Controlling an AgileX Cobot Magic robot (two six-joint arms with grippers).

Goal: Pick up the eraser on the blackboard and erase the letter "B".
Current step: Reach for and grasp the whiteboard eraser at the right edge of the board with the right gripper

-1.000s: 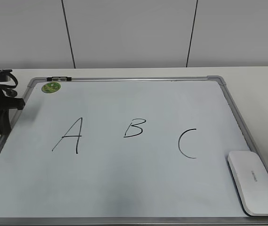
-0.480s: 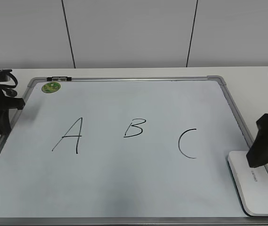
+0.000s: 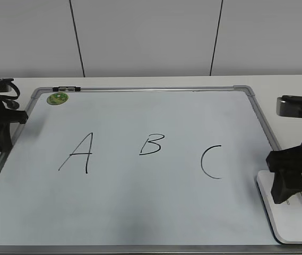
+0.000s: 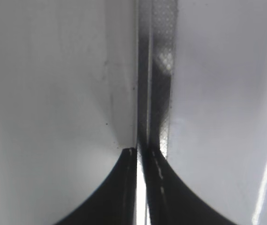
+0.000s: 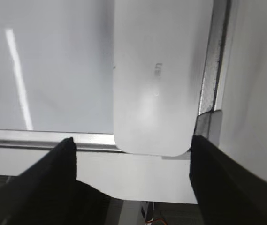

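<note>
Right pincer (image 5: 131, 154) spread wide, straddling the eraser (image 5: 156, 79); I'd centre, drop lower, then pinch its long sides evenly.

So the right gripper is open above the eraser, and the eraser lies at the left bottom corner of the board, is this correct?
Not quite: the corner is wrong. The exterior view shows the eraser at the bottom right corner of the board, beyond the "C". The rest holds: the right gripper is open above the eraser, with its jaws spread wider than the eraser, as the right wrist view shows.
</note>
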